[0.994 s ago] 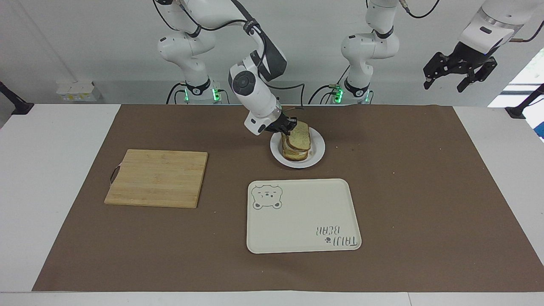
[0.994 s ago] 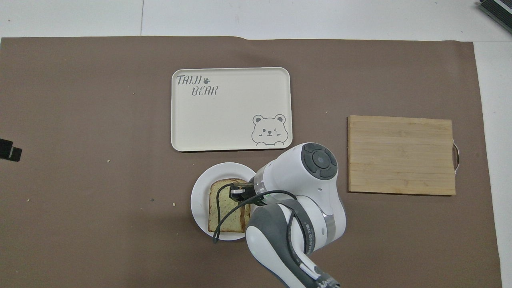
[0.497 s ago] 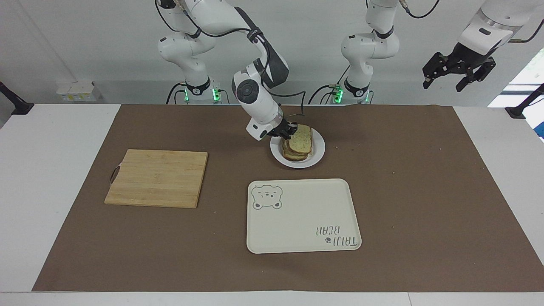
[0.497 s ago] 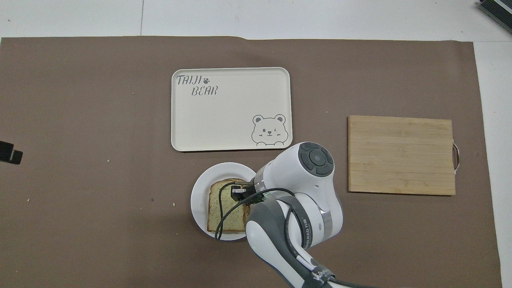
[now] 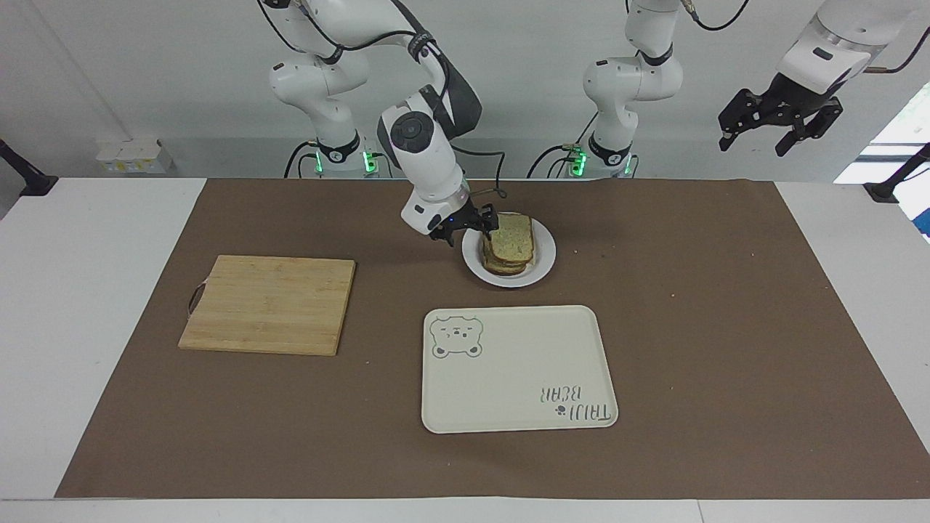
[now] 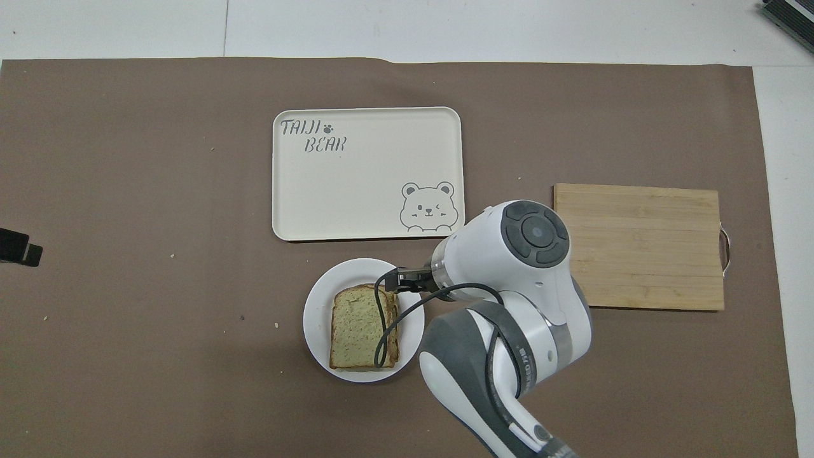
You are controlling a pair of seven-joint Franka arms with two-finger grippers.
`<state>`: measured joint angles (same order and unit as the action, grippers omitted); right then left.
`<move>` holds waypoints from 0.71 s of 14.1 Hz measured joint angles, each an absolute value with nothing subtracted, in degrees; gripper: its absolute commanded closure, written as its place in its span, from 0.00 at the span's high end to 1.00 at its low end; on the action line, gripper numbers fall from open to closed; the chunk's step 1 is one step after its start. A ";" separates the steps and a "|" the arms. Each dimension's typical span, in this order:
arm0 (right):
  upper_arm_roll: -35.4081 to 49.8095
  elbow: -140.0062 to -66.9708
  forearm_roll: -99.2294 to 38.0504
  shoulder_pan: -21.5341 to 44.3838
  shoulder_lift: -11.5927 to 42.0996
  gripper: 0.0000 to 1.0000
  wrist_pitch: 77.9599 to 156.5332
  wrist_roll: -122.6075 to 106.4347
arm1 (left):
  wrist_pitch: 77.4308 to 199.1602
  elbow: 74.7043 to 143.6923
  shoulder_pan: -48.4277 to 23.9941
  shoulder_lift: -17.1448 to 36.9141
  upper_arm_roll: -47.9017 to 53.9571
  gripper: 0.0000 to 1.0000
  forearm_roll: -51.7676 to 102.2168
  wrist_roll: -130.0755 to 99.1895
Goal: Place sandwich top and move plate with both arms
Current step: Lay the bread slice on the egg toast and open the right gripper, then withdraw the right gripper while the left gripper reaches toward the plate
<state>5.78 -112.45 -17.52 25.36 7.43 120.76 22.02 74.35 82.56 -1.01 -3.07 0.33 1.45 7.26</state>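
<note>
The sandwich top (image 5: 513, 235) lies flat on the stacked sandwich on the small white plate (image 5: 546, 256). It also shows in the overhead view (image 6: 355, 326), with the plate's rim (image 6: 314, 318) around it. My right gripper (image 5: 467, 227) is open and empty. It hangs just beside the sandwich, over the plate's edge toward the right arm's end, and is clear of the bread; it also shows in the overhead view (image 6: 399, 280). My left gripper (image 5: 753, 145) is open and waits high above the left arm's end of the table. Only its tip (image 6: 18, 245) shows from overhead.
A cream tray with a bear drawing (image 5: 517, 369) lies farther from the robots than the plate. A wooden cutting board (image 5: 269, 303) lies toward the right arm's end. A brown mat (image 5: 726, 327) covers the table.
My right gripper has opened and let go of the sandwich top, which now rests flat on the stack. The gripper has drawn back toward the right arm's end. The left arm barely moved.
</note>
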 measured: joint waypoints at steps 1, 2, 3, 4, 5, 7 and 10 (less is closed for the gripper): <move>5.74 -112.36 -15.71 24.26 6.35 1.00 119.59 22.02 | 74.36 82.85 -1.02 -3.26 0.40 1.00 1.49 7.26; 5.73 -112.35 -13.62 22.84 5.18 1.00 118.37 22.02 | 74.36 83.00 -1.02 -3.38 0.45 1.00 1.53 7.26; 5.69 -112.33 -11.73 21.46 4.12 1.00 117.48 22.01 | 74.36 83.07 -1.02 -3.47 0.47 1.00 1.55 7.26; 5.66 -112.32 -9.85 20.19 3.17 1.00 116.95 22.01 | 74.38 83.15 -1.02 -3.55 0.47 1.00 1.59 7.26; 5.63 -112.27 -8.09 18.81 2.22 1.00 116.56 22.01 | 74.40 83.26 -1.02 -3.62 0.47 1.00 1.87 7.26; 5.57 -111.01 -5.96 15.66 0.64 1.00 113.78 21.98 | 74.43 83.55 -1.02 -3.72 0.51 1.00 2.43 7.26; 5.46 -106.30 -4.82 10.04 -0.39 1.00 106.59 18.99 | 74.45 83.66 -1.02 -3.83 0.51 1.00 2.57 7.26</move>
